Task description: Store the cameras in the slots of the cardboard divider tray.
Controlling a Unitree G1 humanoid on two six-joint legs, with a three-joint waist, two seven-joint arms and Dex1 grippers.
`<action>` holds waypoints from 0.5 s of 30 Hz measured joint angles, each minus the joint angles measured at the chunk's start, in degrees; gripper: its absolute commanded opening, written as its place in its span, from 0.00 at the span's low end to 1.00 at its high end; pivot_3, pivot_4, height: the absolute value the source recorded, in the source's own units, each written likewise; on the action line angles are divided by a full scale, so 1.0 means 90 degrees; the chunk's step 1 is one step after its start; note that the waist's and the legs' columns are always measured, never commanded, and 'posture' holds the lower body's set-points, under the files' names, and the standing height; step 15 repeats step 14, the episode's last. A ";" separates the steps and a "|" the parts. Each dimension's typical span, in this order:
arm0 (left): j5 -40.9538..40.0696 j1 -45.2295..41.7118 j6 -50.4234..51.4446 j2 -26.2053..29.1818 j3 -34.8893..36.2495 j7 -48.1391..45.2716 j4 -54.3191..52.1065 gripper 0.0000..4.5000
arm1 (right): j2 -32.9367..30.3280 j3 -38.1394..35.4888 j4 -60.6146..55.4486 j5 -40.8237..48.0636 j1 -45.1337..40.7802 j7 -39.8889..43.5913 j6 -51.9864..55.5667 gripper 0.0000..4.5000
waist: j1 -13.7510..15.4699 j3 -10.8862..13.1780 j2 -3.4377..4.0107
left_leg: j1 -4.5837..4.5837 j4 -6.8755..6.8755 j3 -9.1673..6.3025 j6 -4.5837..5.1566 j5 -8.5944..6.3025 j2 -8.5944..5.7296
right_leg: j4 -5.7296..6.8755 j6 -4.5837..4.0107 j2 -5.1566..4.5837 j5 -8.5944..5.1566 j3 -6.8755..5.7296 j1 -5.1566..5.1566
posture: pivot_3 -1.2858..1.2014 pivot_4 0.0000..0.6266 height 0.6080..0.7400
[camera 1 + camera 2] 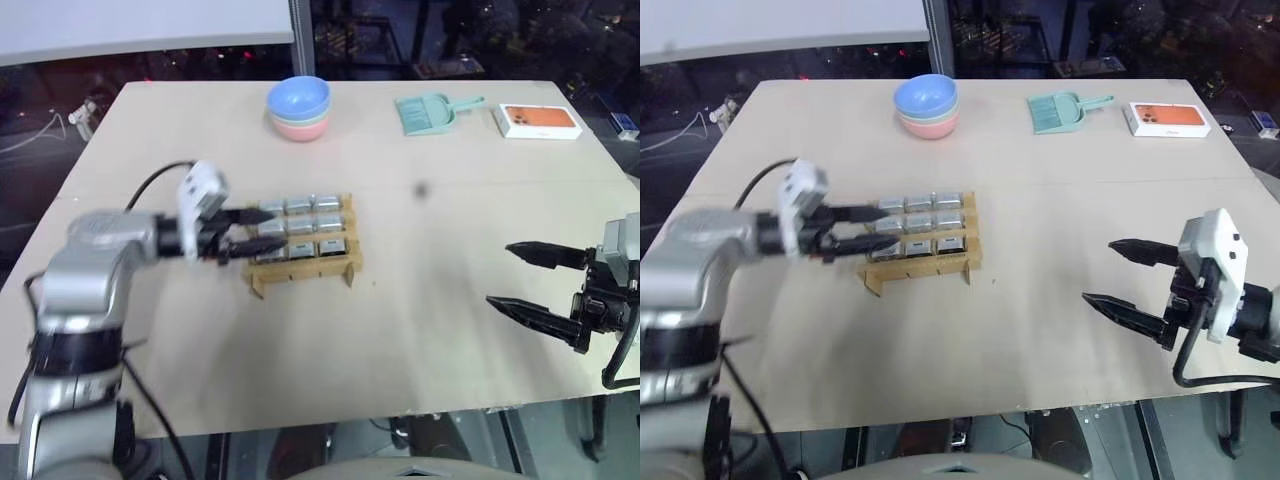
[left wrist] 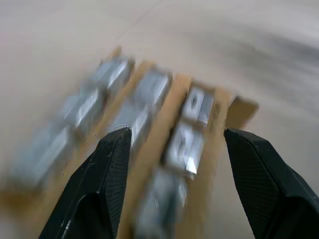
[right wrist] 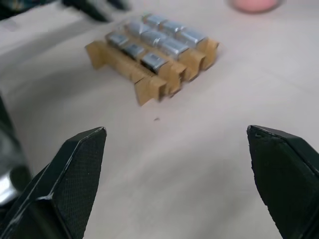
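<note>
Tray (image 1: 301,268) left of centre, all slots seemingly holding cameras (image 1: 300,226). Left gripper (image 1: 250,232) apart, empty, at its left edge; right gripper (image 1: 528,278) wide apart, far right. Risk: clipping the tray, dislodging cameras.

The bench (image 1: 420,300) is seen from above by the two head views, which are aimed forward and down from a little apart, so that nearly the same stretch of surface is covered by both. The cardboard divider tray (image 1: 303,262) is viewed by the left wrist camera from very near, down between that arm's two black fingers (image 2: 97,184). The same tray (image 3: 149,89) is taken in by the right wrist camera from well apart, low across the bench, between its own widely spread fingers (image 3: 70,174). The tray is shared by all four views.
</note>
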 measured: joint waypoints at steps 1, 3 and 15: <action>-0.0061 0.0575 0.0066 -0.0057 0.0424 0.0269 -0.0420 0.68 | 0.0237 0.0208 0.0151 -0.0253 0.0006 0.0071 -0.0299 1.00 | 0.0003 -0.0005 -0.0005 | 0.0003 -0.0004 -0.0002 0.0000 0.0000 0.0001 | -0.0003 -0.0001 -0.0002 0.0000 -0.0001 0.0001 | 0.52 0.24 1.00; -0.0290 0.1425 0.0199 -0.0418 0.0985 0.0629 -0.0985 0.68 | 0.0737 0.0526 0.0480 -0.0679 0.0209 0.0136 -0.0766 1.00 | 0.0051 -0.0009 -0.0001 | 0.0011 -0.0003 -0.0003 0.0000 0.0000 -0.0002 | 0.0000 -0.0021 -0.0010 -0.0013 -0.0006 0.0010 | 0.52 0.24 1.00; -0.0076 0.4851 -0.1726 -0.1878 0.0781 0.1262 -0.1851 0.68 | 0.1990 0.1194 0.1717 -0.2033 0.1396 0.1000 -0.2989 1.00 | 0.0132 -0.0043 0.0022 | 0.0050 -0.0003 0.0016 -0.0003 -0.0002 0.0001 | 0.0004 -0.0006 -0.0012 -0.0031 -0.0002 0.0023 | 0.52 0.24 1.00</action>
